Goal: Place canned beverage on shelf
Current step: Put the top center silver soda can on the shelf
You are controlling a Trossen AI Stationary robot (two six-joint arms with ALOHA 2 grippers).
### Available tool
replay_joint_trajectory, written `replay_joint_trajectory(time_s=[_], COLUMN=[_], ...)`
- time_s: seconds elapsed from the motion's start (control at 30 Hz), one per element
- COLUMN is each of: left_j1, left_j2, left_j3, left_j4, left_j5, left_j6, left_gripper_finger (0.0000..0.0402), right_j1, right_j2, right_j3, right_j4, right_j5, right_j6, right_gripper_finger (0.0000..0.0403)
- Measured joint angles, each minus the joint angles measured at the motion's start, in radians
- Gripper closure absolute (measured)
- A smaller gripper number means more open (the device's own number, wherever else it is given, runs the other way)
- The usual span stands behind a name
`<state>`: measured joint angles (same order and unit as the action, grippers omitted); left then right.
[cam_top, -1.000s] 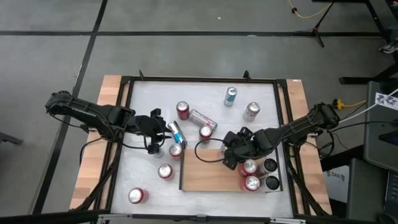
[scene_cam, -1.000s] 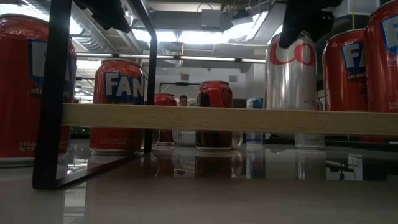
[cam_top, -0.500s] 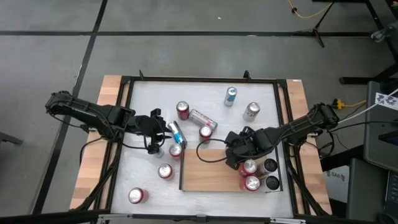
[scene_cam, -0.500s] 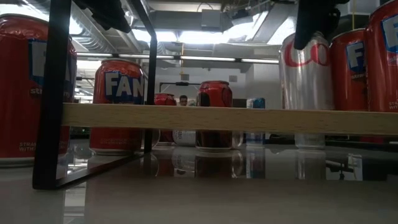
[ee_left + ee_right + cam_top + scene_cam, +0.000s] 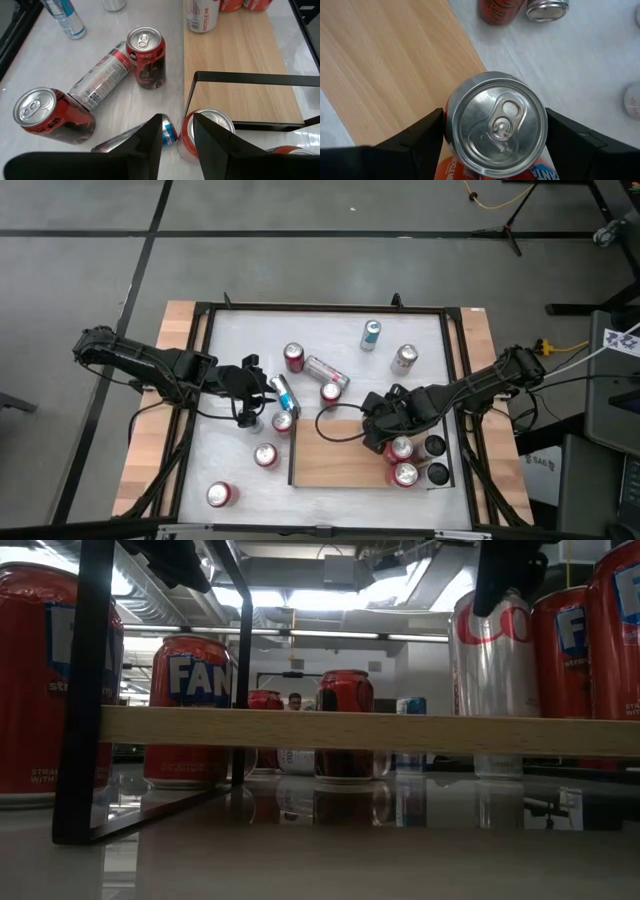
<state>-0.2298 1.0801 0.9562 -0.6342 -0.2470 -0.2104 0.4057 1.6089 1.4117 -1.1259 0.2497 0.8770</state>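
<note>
Since a second ago, the tall silver aluminium can with red lettering point(image 5: 490, 660) has been shifting toward the red cans at the shelf's right end in the low view, and over the last half second it has hardly been moving at all.

Nearest the low camera, the flat light-brown wooden shelf with thin black rails point(image 5: 300, 730) is running level across the view, and the silver can is standing upright on it, its long axis vertical, touching or just beside a red Fanta can point(image 5: 565, 650).

The right gripper point(image 5: 495, 131) is coming down from above and clasping the silver can at its upper part, one dark finger point(image 5: 415, 142) on each side, as the right wrist view is showing; the can's pull-tab top is filling the gap between them. The can is lying directly below the gripper, so the coming move appears to be a simple letting go and a straight lift upward, with the neighbouring red cans close enough to be knocked.

Farther off, over the white tabletop point(image 5: 230, 380), the left gripper point(image 5: 176, 131) is hovering with its fingers slightly apart and holding nothing, just above a red can point(image 5: 202, 132) by the shelf's black rail. The right arm is clearly the nearer one to the task's can.

Beyond, loose red and silver cans are lying scattered on the table.
</note>
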Motion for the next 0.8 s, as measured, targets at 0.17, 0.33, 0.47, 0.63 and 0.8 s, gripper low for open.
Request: replay_joint_trajectory(time_s=[0.17, 0.33, 0.47, 0.63, 0.8], left_j1=[0.0, 0.0, 0.0, 0.0, 0.0], left_j2=[0.0, 0.0, 0.0, 0.0, 0.0], left_j3=[0.0, 0.0, 0.0, 0.0, 0.0], left_j4=[0.0, 0.0, 0.0, 0.0, 0.0], left_j5=[0.0, 0.0, 0.0, 0.0, 0.001], left_j6=[0.0, 0.0, 0.0, 0.0, 0.0], left_gripper_finger=[0.0302, 0.0302, 0.0302, 0.0302, 0.0302], right_j1=[0.0, 0.0, 0.0, 0.0, 0.0], right_j2=[0.0, 0.0, 0.0, -0.002, -0.002], right_j3=[0.0, 0.0, 0.0, 0.002, 0.002], right_j4=[0.0, 0.001, 0.001, 0.004, 0.003], right_j5=[0.0, 0.0, -0.006, -0.003, 0.002], right_j6=[0.0, 0.0, 0.0, 0.0, 0.0], right_gripper_finger=[0.0116, 0.0114, 0.009, 0.0041, 0.0016])
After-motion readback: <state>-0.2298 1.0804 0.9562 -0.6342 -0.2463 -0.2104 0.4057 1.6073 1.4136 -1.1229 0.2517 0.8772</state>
